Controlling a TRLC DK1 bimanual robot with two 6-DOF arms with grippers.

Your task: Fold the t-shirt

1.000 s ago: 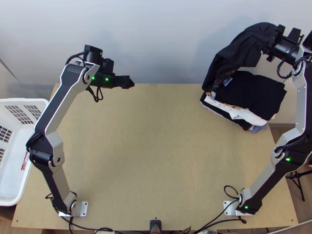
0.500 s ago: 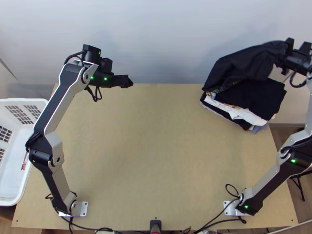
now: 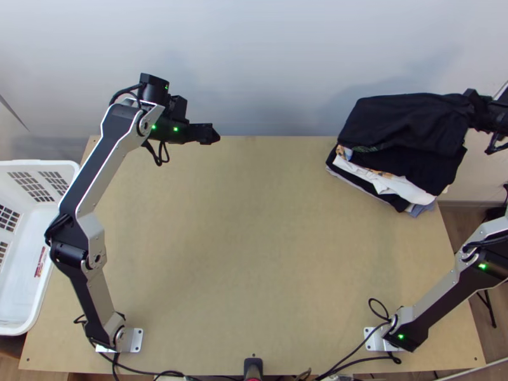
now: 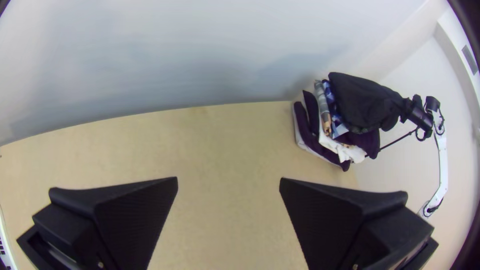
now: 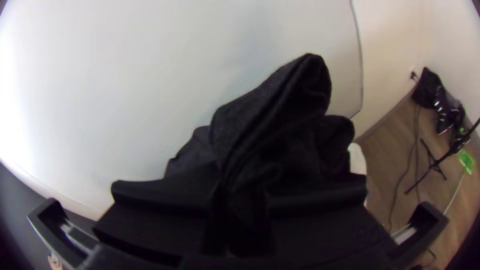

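Overlying stacked clothes (image 3: pixel 406 186), T-shirt (image 3: pixel 400 120) pinched in right gripper's (image 3: pixel 471 106) jaws, left gripper's (image 3: pixel 213 134) wide, empty, basket (image 3: pixel 39 164) leftmost

Seen from above, room to pass runs over the middle of the desk (image 3: pixel 254 235), from 12 to 6 o'clock. The clothes pile (image 3: pixel 406 171) blocks 2 o'clock, the left arm (image 3: pixel 95 171) 8 to 11, the right arm (image 3: pixel 438 298) 2 to 4.

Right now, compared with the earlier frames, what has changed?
The right black gripper moved right and down the top view, drawing the black fabric t-shirt flatter over the stack of folded clothes; its grip stayed. The left gripper and the stack barely changed.
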